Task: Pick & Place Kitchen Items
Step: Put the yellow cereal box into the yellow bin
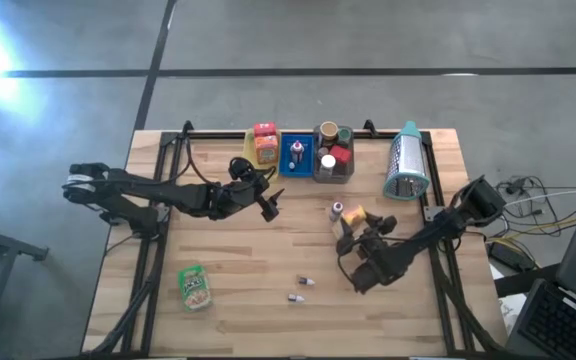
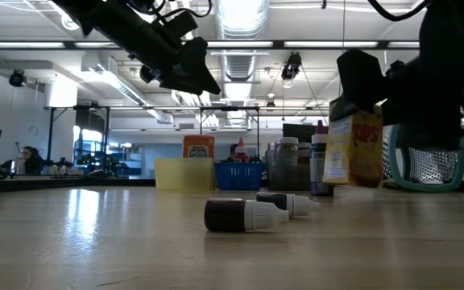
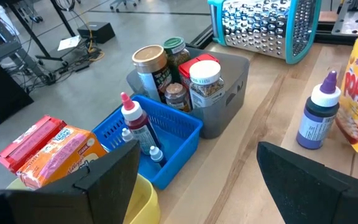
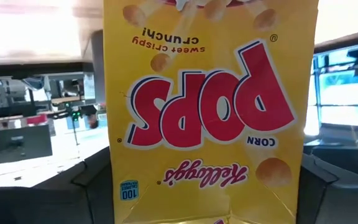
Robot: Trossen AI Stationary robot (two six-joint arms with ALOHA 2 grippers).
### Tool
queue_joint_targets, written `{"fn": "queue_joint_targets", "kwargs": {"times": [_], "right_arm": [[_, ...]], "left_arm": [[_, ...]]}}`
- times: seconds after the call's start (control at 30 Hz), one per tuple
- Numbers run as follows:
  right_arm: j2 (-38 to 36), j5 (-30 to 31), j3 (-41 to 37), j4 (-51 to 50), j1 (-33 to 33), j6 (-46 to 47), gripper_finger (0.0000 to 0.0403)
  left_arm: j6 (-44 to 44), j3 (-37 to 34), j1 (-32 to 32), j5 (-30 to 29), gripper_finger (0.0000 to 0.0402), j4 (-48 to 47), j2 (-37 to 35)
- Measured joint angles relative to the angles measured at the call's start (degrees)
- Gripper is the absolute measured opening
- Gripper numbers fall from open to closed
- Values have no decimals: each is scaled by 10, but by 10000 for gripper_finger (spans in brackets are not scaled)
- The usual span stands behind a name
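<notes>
Wooden boards make the table (image 1: 228, 320), and a big bright room with ceiling lights sits behind it. Take the blue tray (image 1: 296, 155) at the far edge as the landmark. Just to one side of it is the yellow tray (image 1: 265, 147) with orange snack boxes; on the other side, touching it, is the grey tray (image 1: 334, 155) full of jars. The left gripper (image 1: 265, 196) hangs in the air just in front of the blue tray, fingers spread, holding nothing. Farther from the blue tray, toward the metal grater (image 1: 406, 163), the right gripper (image 1: 360, 236) squeezes the yellow Corn Pops box (image 4: 210, 106). A purple bottle (image 3: 317, 117) stands beside that box. Two tiny vials (image 2: 242, 215) lie well in front of the blue tray, and a green pouch (image 1: 196, 286) lies nearer the front corner.
</notes>
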Motion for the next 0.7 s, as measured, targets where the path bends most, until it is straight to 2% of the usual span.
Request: {"fn": "queue_joint_targets", "kwargs": {"times": [0.33, 0.7], "right_arm": [[0, -24, 0, 11, 4, -49, 279], [0, -52, -4, 12, 5, -68, 311]], "left_arm": [[0, 0, 0, 0, 328, -3, 0], [0, 0, 0, 0, 328, -2, 0]]}}
